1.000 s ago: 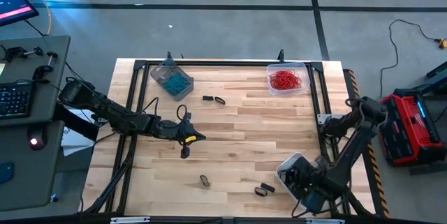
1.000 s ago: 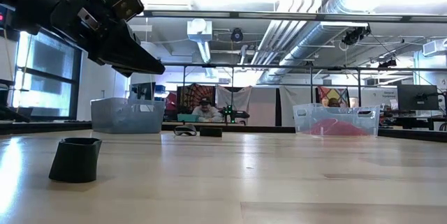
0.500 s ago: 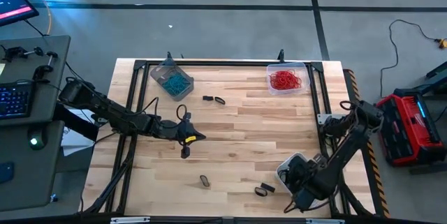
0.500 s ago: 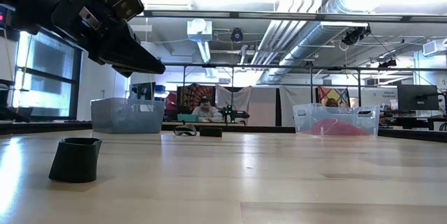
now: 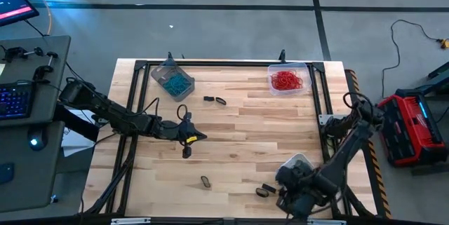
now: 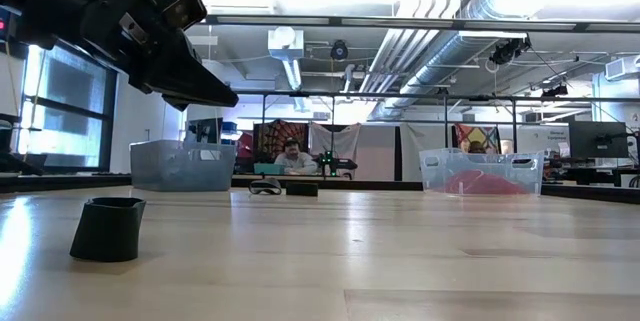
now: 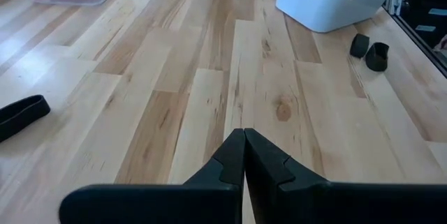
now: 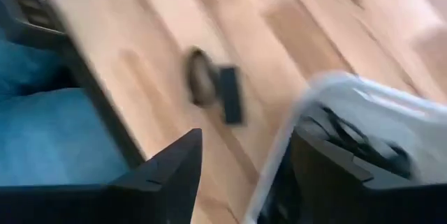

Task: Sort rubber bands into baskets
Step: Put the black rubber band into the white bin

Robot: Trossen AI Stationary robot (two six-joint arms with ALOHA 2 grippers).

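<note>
Near the table's middle left, my left gripper [image 5: 201, 138] [image 7: 244, 147] hangs shut and empty above the wood; the low view has it at the upper left [image 6: 218, 97]. My right gripper [image 5: 289, 198] [image 8: 244, 182] is open over the near right. It stands next to the white basket [image 5: 299, 162] [image 8: 363, 105], which holds black rubber bands [image 8: 349, 137]. A grey-tinted basket [image 5: 172, 79] at the far left holds teal bands. A clear basket [image 5: 287, 79] at the far right holds red ones. Loose black bands lie on the table [image 5: 215, 100] [image 5: 186, 153] [image 5: 205, 181] [image 5: 265, 190].
A black frame rail [image 5: 319, 106] runs round the tabletop's left, far and right sides. A desk with a keyboard [image 5: 14, 99] stands left of the table, and a red case [image 5: 410, 127] sits on the floor to its right. A person [image 6: 292, 156] sits in the room beyond.
My right gripper has moved along the near edge toward the table's left, away from above the white basket and toward the two black bands lying near that edge. The left arm and the bands have kept still.
</note>
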